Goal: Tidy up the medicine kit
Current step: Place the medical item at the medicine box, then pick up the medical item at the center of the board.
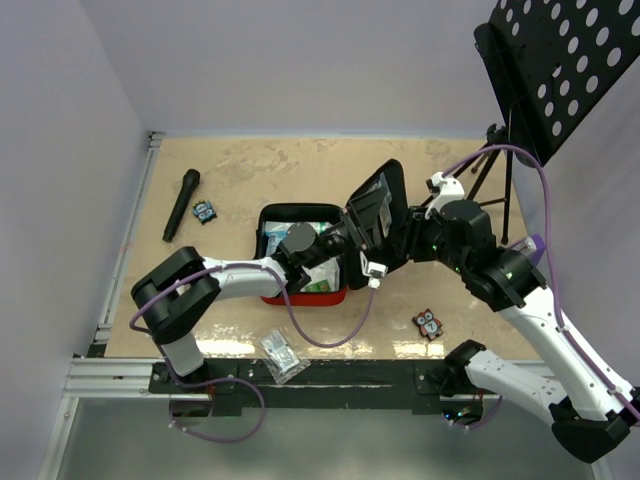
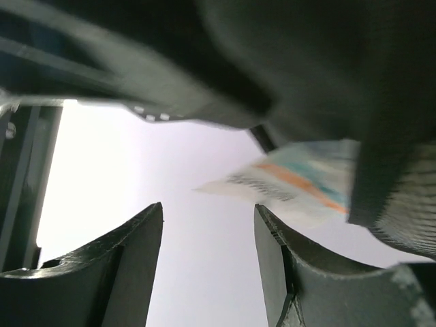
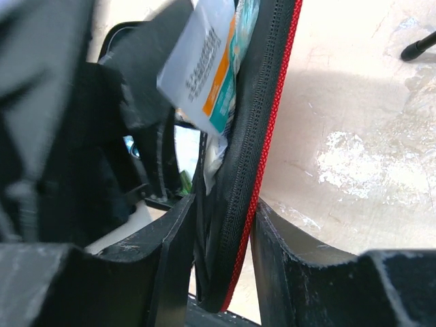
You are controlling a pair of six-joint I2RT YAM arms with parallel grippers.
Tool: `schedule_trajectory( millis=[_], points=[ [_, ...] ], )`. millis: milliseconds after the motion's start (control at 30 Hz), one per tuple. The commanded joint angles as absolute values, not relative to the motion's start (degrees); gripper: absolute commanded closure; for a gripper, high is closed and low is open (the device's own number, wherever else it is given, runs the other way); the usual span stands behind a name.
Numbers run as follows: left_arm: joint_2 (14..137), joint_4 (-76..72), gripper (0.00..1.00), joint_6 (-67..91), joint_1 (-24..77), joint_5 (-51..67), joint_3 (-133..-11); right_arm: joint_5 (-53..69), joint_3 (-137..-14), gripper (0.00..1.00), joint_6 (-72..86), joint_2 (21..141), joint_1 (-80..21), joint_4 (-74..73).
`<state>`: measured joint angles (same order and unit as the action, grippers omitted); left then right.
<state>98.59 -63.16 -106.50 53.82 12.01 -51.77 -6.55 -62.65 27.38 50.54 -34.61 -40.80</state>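
Here on the desk [image 1: 240,170], the right end effector [image 3: 221,231] is pinching the open red medicine kit [image 1: 320,297] by its raised lid [image 3: 252,136], apparently propping it up, while the left end effector [image 2: 208,225], jaws spread and empty, is hovering beside a white packet [image 2: 293,180] tucked against the lining.

— What kind of place are we looking at?
— A robotics lab cell. Plain pale walls [image 1: 300,60] are boxing in a beige tabletop [image 1: 280,170], two cabled arms [image 1: 220,280] are sitting bolted along an aluminium rail [image 1: 110,375], and a perforated black stand [image 1: 560,60] is standing alongside.
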Motion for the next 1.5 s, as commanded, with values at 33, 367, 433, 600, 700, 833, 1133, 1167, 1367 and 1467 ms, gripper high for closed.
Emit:
schedule_trajectory(
  millis=[33,367,433,600,700,833,1133,1167,1367,1467],
  points=[
    [93.71,-78.39,0.38,-90.38,53.44,4.76,-52.21,-5.45,-62.75,0.6,27.25,50.18,-34.98,-39.11],
    [73.86,-69.15,0.09,-39.46,52.21,-33.17,-50.97,-4.66,-62.4,0.6,27.07,51.41,-34.89,-36.74],
    [67.7,-41.28,0.09,-18.84,52.03,-39.27,-56.39,-4.75,-62.23,0.6,26.81,51.76,-34.98,-36.21],
    [62.94,13.73,0.1,23.4,52.21,-34.75,-63.47,-4.31,-61.52,0.6,26.11,52.56,-34.98,-34.46],
    [59.6,24.58,0.1,37.48,52.47,-26.13,-57.76,-4.48,-61.7,0.6,25.67,53.17,-34.98,-34.02],
    [57.31,34.61,0.13,54.27,56.76,-21.01,-48.01,-4.48,-61.44,0.6,25.49,53.17,-34.98,-33.58],
    [40.27,41.47,0.15,84.97,62.84,-20.03,-28.31,-3.25,-57.66,0.6,26.28,51.95,-34.98,-31.2],
    [38.25,44.53,0.15,87.17,62.84,-20.82,-28.21,-2.9,-57.13,0.6,26.37,51.86,-34.98,-31.03],
    [33.4,52.12,0.13,97.19,62.84,-18.73,-24.27,-2.64,-55.2,0.6,26.72,50.63,-34.98,-30.76],
    [33.66,50.45,0.16,100.01,62.84,-15.22,-21.1,-2.9,-55.46,0.6,26.54,50.71,-34.98,-30.76]
  ],
)
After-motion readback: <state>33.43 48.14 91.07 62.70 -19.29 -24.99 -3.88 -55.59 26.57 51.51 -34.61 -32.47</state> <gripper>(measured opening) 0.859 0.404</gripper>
